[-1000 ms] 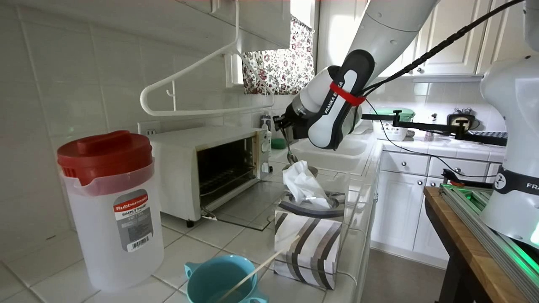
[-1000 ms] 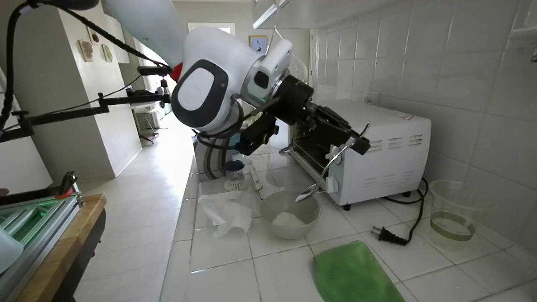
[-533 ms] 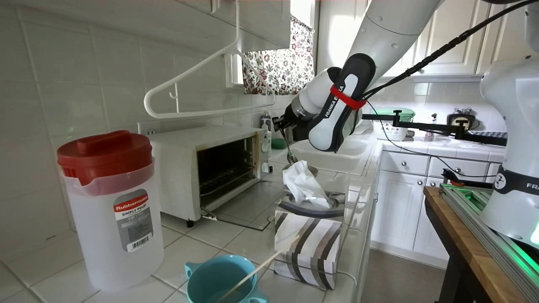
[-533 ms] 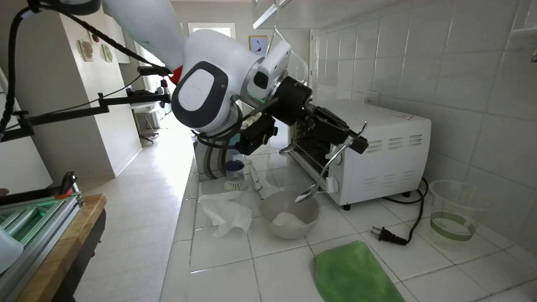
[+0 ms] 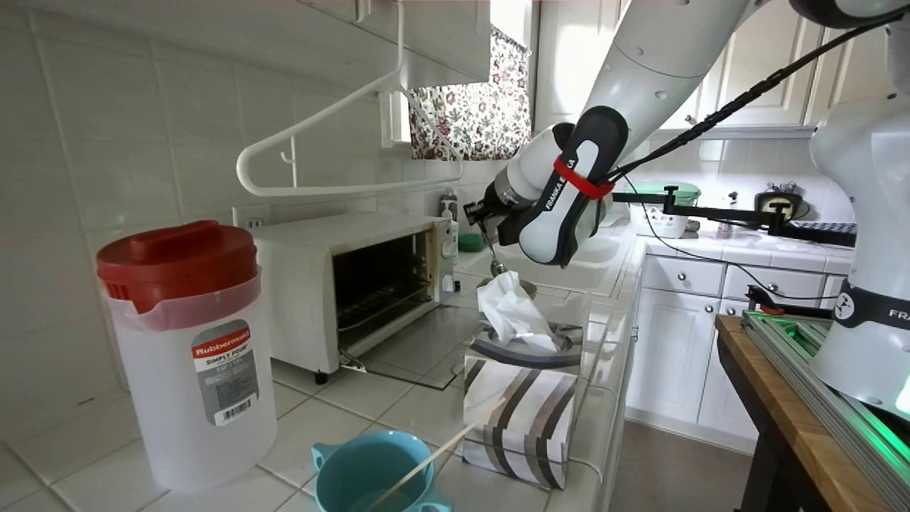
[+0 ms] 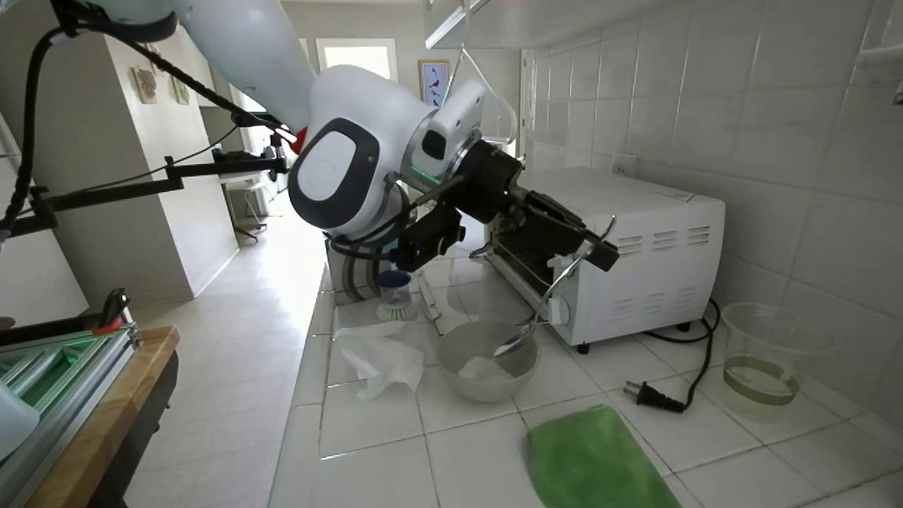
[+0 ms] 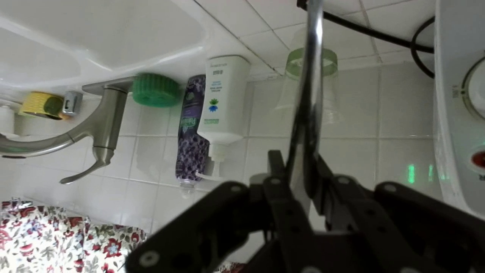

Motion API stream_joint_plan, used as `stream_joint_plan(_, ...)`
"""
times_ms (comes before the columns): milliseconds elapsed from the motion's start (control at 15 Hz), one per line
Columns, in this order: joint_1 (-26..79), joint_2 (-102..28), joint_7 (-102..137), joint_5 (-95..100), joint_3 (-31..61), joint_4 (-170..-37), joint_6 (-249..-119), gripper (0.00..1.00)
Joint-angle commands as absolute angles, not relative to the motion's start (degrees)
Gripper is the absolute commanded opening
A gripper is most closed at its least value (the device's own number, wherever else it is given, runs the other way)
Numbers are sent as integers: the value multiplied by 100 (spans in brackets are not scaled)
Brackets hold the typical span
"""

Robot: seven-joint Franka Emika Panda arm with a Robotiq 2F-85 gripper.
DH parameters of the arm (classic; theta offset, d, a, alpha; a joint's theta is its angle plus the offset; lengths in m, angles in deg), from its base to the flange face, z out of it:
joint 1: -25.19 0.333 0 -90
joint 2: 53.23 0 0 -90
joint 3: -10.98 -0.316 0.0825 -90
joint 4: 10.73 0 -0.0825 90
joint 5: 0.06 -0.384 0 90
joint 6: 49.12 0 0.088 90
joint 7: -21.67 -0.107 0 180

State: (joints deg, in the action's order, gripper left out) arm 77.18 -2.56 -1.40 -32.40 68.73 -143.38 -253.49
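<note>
You have the claw (image 6: 595, 250) clamped on a metal spoon (image 7: 311, 87) by its handle, the spoon slanting down with its head at the mouth of the grey bowl (image 6: 487, 392); you can't tell whether they touch. In an exterior view you see a crumpled white sheet (image 6: 384, 361) beside that bowl on the tiled desk (image 6: 473, 451), a green cloth (image 6: 600, 458) nearer the camera, and the toaster oven (image 6: 642, 275) behind the claw.

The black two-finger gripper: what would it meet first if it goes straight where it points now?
The gripper would probably meet the clear plastic container with the green band; depth is unclear, so the white tiled wall may come first.
</note>
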Motion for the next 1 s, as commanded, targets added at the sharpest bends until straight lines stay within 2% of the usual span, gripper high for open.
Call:
stream_joint_plan(0, 7761, 58, -171, -3305, 6934, -14406, -26221, 5)
stream_joint_plan(67, 7654, -49, 296, -3693, 6761, -14338, -26292, 5)
stream_joint_plan(933, 8061, 368, -165, -3516, 7194, -14388, -26238, 5)
